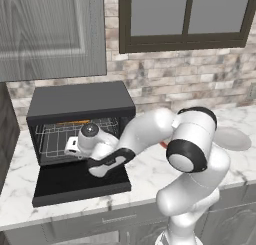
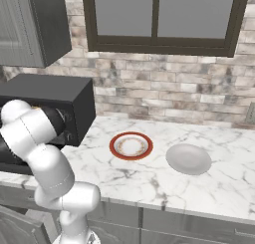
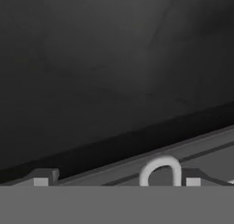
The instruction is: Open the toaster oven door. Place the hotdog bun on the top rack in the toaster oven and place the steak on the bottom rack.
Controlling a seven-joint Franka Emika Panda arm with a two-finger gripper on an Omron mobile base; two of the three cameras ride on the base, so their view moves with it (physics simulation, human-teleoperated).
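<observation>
On the left of the marble table [image 1: 150, 174], the toaster oven [image 1: 80, 101] stands with the toaster oven door [image 1: 80, 183] folded down flat toward the near edge. The hotdog bun [image 1: 72, 122], an orange-tan strip, lies on the top rack [image 1: 107, 123]; soft and light, it would likely suit a gentle hold across its middle. The pincer [image 1: 71, 146] reaches into the cavity, spread wide and empty, over the bottom rack [image 3: 161, 166]. To the right sits a red-rimmed plate [image 2: 131, 146].
</observation>
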